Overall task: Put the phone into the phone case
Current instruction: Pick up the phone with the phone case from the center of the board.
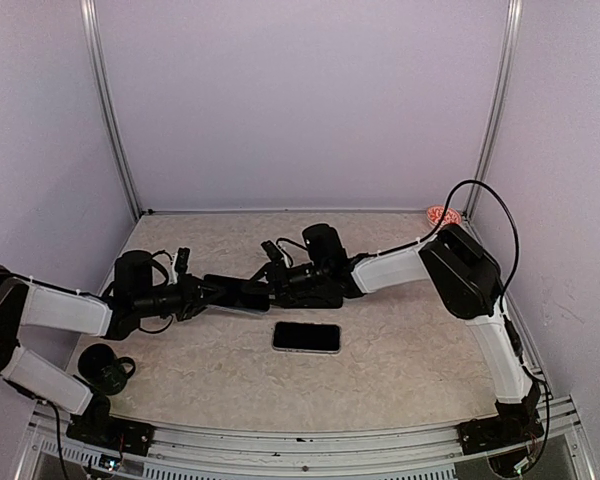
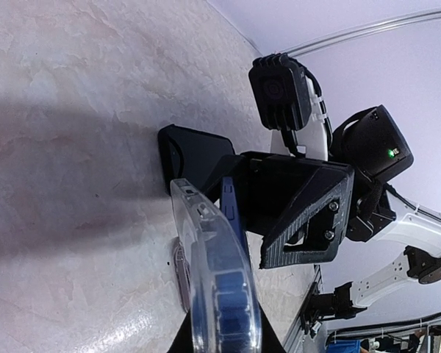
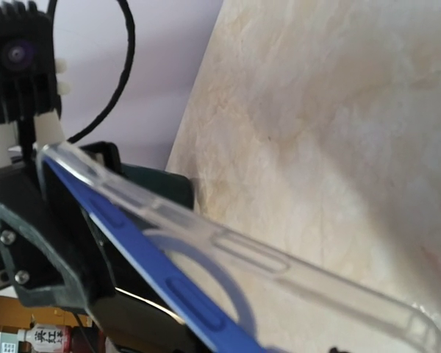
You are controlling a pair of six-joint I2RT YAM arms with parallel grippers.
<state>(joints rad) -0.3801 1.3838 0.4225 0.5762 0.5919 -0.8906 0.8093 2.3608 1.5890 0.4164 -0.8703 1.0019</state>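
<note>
Marbled tabletop (image 1: 400,350), lilac walls (image 1: 300,100); left fingers tight on clear case (image 2: 217,279), right fingers opening, phone (image 1: 306,337) nearby

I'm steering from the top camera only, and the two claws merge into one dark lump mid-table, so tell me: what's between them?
Observer: A clear case with a blue phone edge-on against it, per the left wrist view.
Operator: Who's holding it?
Observer: The left claw. There the right claw is opening at the far end, and the right wrist view shows the left claw on the other end.
Operator: Fully seated?
Observer: Can't tell. The phone's blue edge and the case's clear rim spread apart toward the right wrist camera.
</note>
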